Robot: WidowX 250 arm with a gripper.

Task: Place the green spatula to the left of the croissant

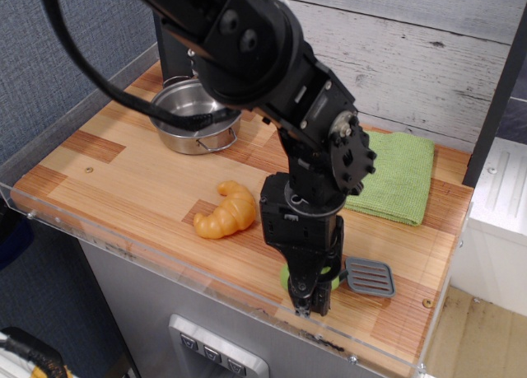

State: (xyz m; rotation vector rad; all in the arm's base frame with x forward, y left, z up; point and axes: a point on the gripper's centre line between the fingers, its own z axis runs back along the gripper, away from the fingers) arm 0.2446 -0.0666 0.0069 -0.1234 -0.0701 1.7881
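The green spatula [370, 277] lies near the table's front right edge, its grey slotted blade pointing right. My gripper [310, 300] is down over its lime-green handle and covers most of it; green shows on either side of the fingers. The arm hides how the jaws stand. The orange-yellow croissant [226, 212] lies on the wood to the left of the gripper, about a hand's width away.
A steel pot [195, 114] stands at the back left. A square green woven cloth [391, 175] lies at the back right. The wooden table [123, 172] has a clear plastic rim along its front and left edges. A dark post stands behind the pot.
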